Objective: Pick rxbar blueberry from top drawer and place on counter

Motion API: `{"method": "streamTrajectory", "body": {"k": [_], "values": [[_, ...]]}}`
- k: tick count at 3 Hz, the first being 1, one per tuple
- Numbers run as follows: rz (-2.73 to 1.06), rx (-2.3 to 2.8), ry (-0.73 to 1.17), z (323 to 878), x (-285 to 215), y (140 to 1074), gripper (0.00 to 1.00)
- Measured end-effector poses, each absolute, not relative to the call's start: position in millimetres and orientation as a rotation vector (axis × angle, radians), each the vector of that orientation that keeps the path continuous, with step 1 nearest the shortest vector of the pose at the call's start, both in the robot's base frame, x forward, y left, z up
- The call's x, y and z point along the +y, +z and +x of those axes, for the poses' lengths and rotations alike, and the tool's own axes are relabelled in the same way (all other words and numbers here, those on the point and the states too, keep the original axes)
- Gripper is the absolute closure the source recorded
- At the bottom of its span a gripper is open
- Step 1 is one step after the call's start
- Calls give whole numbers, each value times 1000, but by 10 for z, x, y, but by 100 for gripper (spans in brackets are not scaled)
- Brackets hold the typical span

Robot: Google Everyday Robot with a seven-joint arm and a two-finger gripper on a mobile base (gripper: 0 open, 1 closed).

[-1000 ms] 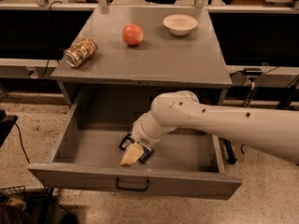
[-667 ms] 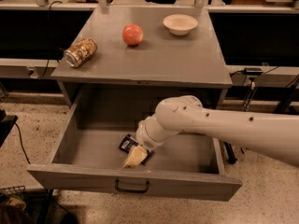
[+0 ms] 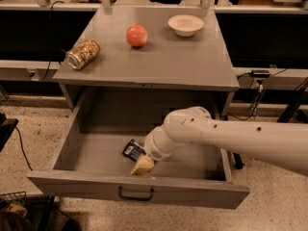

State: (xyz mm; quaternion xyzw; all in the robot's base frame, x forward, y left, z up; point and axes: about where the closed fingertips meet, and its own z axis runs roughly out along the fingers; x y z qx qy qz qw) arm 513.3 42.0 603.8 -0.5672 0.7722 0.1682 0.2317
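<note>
The rxbar blueberry [image 3: 132, 149] lies flat on the floor of the top drawer [image 3: 91, 153], about midway across and nearer the front panel than the back wall. I see its dark wrapper just left of the wrist, with its right end hidden behind the arm [image 3: 231, 138].

The gripper [image 3: 143, 165] hangs low inside the drawer, its pale tip pointing down toward the front panel, just in front of the bar and slightly to its right. I cannot tell whether it touches the wrapper, but the claw is still spread. The arm enters from the right side of the view and crosses over the drawer's right wall.

Left of the bar the drawer floor is bare out to the left wall, and behind it bare up to the back. The drawer stands pulled well out, with its dark handle [image 3: 136, 194] in the middle of the front panel.

Above, the counter [image 3: 159, 66] carries a gold patterned can [image 3: 83, 54] on its side near the left edge, and a red apple [image 3: 137, 35] and a pale bowl [image 3: 186, 24] toward the back. Its front strip is open.
</note>
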Motion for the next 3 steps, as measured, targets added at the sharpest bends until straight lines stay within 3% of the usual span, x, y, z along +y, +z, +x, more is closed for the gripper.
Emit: {"method": "streamTrajectory", "body": {"k": [3], "values": [[-1567, 2127, 449, 5144, 424, 5995, 89]]}}
